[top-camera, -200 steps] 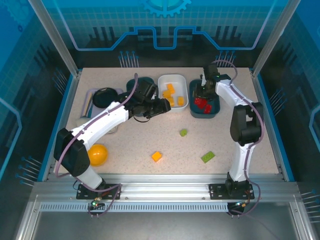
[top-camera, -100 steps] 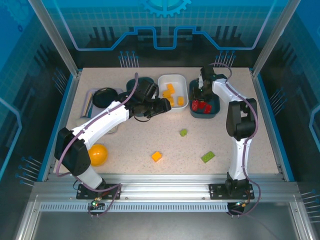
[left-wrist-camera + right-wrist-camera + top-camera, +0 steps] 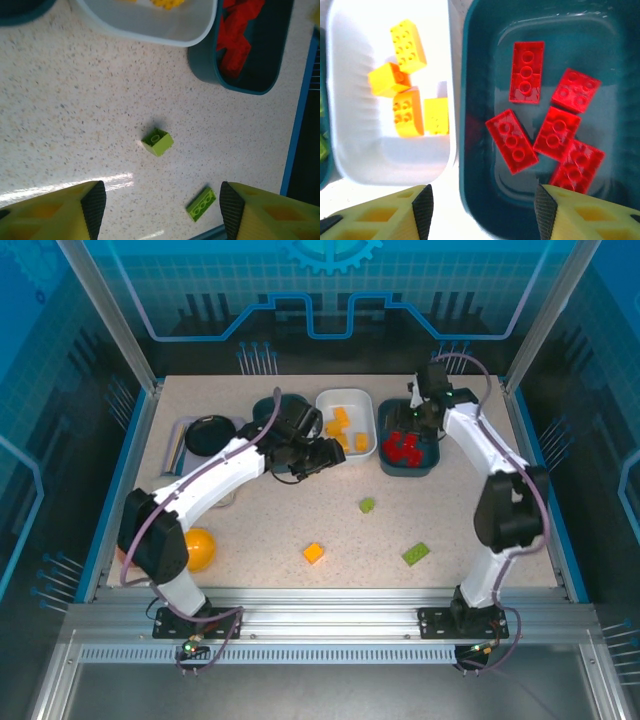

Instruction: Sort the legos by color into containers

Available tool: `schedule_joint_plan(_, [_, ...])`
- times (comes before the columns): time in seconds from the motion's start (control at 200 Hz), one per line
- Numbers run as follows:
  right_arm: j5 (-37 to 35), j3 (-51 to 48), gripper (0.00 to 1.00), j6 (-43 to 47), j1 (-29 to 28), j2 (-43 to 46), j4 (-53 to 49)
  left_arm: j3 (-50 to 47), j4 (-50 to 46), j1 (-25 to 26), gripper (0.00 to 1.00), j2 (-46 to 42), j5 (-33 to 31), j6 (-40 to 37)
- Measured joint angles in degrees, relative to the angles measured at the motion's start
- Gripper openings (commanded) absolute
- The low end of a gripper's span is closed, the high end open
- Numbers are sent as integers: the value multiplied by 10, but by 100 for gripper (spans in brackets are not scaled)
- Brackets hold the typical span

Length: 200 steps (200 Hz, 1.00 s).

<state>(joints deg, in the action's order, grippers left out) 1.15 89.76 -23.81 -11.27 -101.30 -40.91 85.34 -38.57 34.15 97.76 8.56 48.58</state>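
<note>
Far left of the surface [image 3: 250, 530]: the black round dish [image 3: 210, 433] at the back, and the yellow bowl [image 3: 197, 549] nearer the arm bases. Next the left hand [image 3: 161, 202], hovering over the middle of the surface with its jaws wide apart and nothing between them (empty).

Below it in the left wrist view, the small green lego [image 3: 157, 141] lies alone on the surface. The long green lego [image 3: 201, 204] is near it, toward the right finger [image 3: 270, 212]. Neither is touched. In the top view the orange lego [image 3: 314, 553] also lies loose, left of the long green one, toward the front edge.

At the back, the left teal container [image 3: 20, 6] is partly hidden by the left arm in the top view. A sliver of green legos [image 3: 322, 145] shows in it at the edge of the right wrist view. The white container [image 3: 390, 165] sits just right of it, with four yellow-orange legos [image 3: 407, 112] bunched together inside. The right teal container [image 3: 470, 125] is just beside the white one, rims close. Five red legos [image 3: 555, 132] lie flat in it, some touching.

Last the right hand [image 3: 482, 206], hanging over the back part of the right teal container. Its jaws are apart, gripping nothing.
</note>
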Motion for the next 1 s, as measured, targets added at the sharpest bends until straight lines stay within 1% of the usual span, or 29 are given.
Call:
schedule_joint_plan(0.06, [-12, -49, 60, -6, -19, 58, 16, 15, -11, 2, 67, 31, 13, 19])
schedule_joint_plan(0.145, [-26, -129, 62, -16, -63, 142, 35, 32, -28, 7, 68, 75, 30, 46])
schedule_joint_plan(0.28, [-32, -238, 65, -30, -123, 241, 42, 50, -48, 20, 70, 137, 55, 93])
schedule_joint_plan(0.345, [-34, -283, 67, -36, -138, 280, 41, 62, -54, 26, 72, 161, 65, 116])
schedule_joint_plan(0.445, [-36, -339, 67, -43, -149, 341, 33, 88, -63, 35, 74, 191, 79, 148])
schedule_joint_plan(0.57, [-38, -369, 67, -48, -151, 397, 13, 140, -75, 45, 77, 234, 92, 187])
schedule_joint_plan(0.665, [-37, -375, 67, -47, -151, 424, 0, 175, -80, 52, 77, 267, 96, 214])
schedule_joint_plan(0.9, [-38, -376, 67, -47, -151, 443, -18, 226, -102, 59, 76, 336, 101, 265])
schedule_joint_plan(1.0, [-37, -378, 67, -47, -151, 444, -20, 236, -107, 61, 71, 355, 105, 278])
